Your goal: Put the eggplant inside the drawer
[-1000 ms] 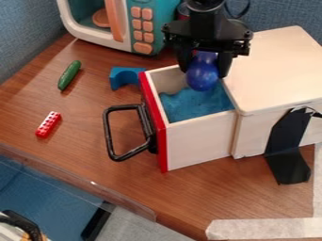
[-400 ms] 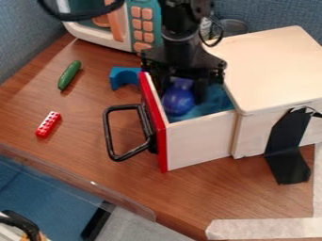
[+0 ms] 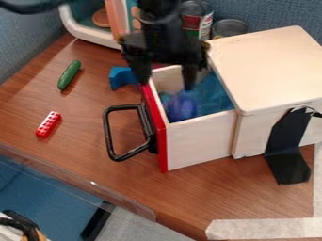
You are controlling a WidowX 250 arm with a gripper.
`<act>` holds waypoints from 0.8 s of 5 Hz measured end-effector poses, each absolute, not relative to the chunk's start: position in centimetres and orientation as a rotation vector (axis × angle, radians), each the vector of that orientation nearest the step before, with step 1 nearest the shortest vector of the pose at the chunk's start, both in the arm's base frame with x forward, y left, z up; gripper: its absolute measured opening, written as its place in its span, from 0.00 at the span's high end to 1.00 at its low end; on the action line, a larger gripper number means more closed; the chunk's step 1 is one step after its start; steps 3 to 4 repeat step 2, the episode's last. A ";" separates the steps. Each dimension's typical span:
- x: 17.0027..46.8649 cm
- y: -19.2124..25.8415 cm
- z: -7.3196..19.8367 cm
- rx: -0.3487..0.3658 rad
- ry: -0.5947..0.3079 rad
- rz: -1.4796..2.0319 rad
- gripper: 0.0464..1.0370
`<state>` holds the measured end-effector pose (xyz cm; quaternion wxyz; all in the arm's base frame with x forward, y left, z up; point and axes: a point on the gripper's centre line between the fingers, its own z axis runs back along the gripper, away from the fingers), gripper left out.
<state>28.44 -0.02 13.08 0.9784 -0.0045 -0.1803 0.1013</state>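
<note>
Tabletop robot lab: toy microwave (image 3: 92,24), taped wooden drawer box (image 3: 267,66)

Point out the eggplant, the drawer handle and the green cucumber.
Eggplant (image 3: 182,107), camera view: its blue-purple body, inside the drawer.
Drawer handle (image 3: 108,134), camera view: the outer bar of the black loop.
Green cucumber (image 3: 69,75), camera view: the middle of its skin.

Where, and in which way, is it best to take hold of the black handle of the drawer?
Probably at the middle of the long outer bar of the handle, coming from above and closing across the bar. The handle is a slim loop that juts out from the red drawer front, with an open gap behind the bar for one finger.
</note>
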 end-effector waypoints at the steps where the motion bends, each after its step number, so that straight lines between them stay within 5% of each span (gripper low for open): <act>1: 26.8 2.4 15.3 -0.016 -0.376 0.210 0.04; 2: 23.9 6.1 17.7 -0.016 -0.391 0.231 0.04; 4: 23.9 6.1 17.7 -0.016 -0.391 0.231 0.04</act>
